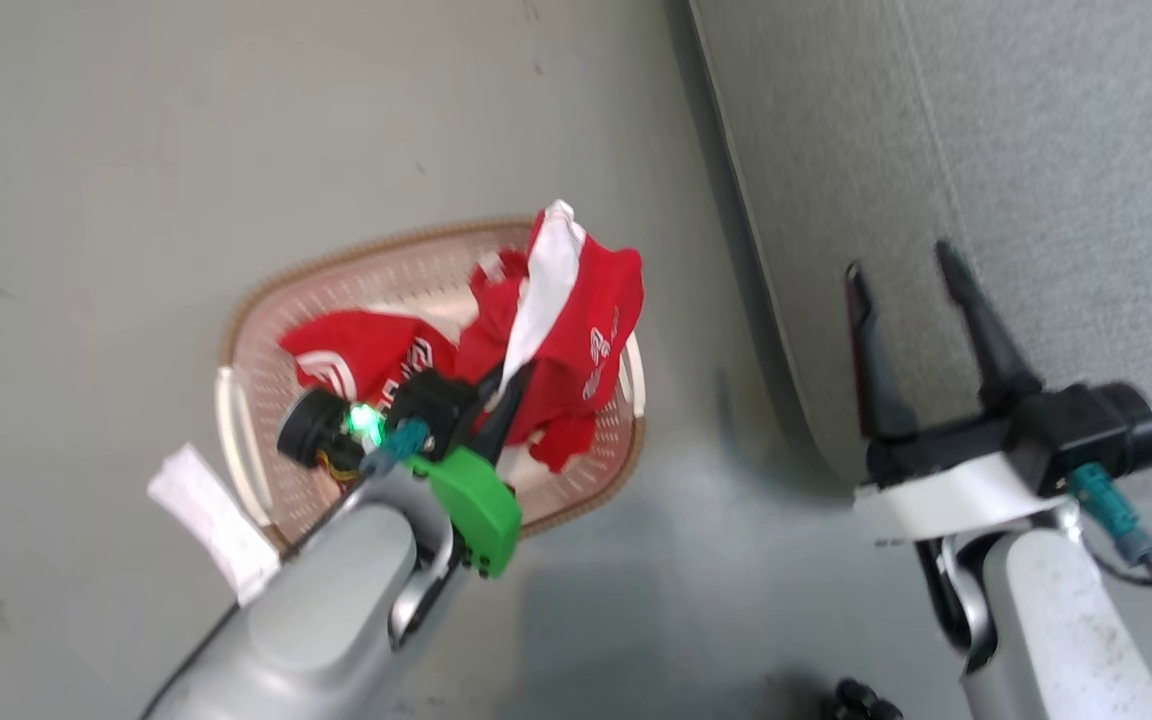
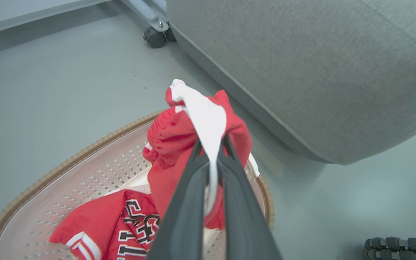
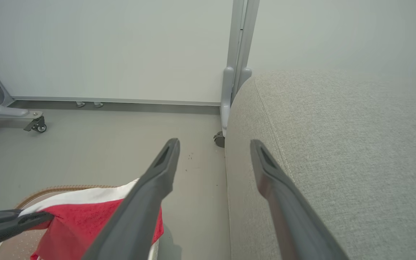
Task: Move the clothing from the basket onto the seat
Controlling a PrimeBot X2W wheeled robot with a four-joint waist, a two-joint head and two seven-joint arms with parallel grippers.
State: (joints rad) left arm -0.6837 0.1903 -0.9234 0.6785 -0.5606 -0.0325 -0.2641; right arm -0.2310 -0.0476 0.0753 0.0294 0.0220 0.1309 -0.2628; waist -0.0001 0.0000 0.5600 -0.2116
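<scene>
Clothing: a raised garment (image 1: 576, 310) (image 2: 164, 144) (image 3: 81, 220), red with a broad white stripe (image 2: 204, 115), hangs bunched above the basket's edge nearest the seat, its lower folds draping down inside that edge. A second garment (image 1: 361, 350) (image 2: 110, 224), red with white trim and black-and-white lettering, lies crumpled on the basket's perforated bottom, towards the side away from the seat. The left gripper (image 1: 508, 385) (image 2: 211, 142) has its two dark fingers pressed together on the white stripe, with the cloth pinched between them and bulging out above the tips; in the right wrist view the same fingers (image 3: 9, 224) enter from the left edge, clamped on the cloth. The basket (image 1: 376, 250) (image 2: 67, 159) (image 3: 49, 188), oval with a brown woven-look rim, stands on the grey floor (image 1: 136, 150), just beside the seat but apart from it. The seat (image 1: 1036, 200) (image 2: 320, 72) (image 3: 338, 144), a large grey fabric cushion with a rounded, seamed edge, carries no clothing on the part in view. The right gripper (image 1: 899, 260) (image 3: 214, 142) is poised over the seat's edge nearest the basket, its fingers spread wide with nothing between them. A caster (image 2: 155, 38) (image 3: 219, 139) of a pale frame rests on the floor at the seat's far corner.
</scene>
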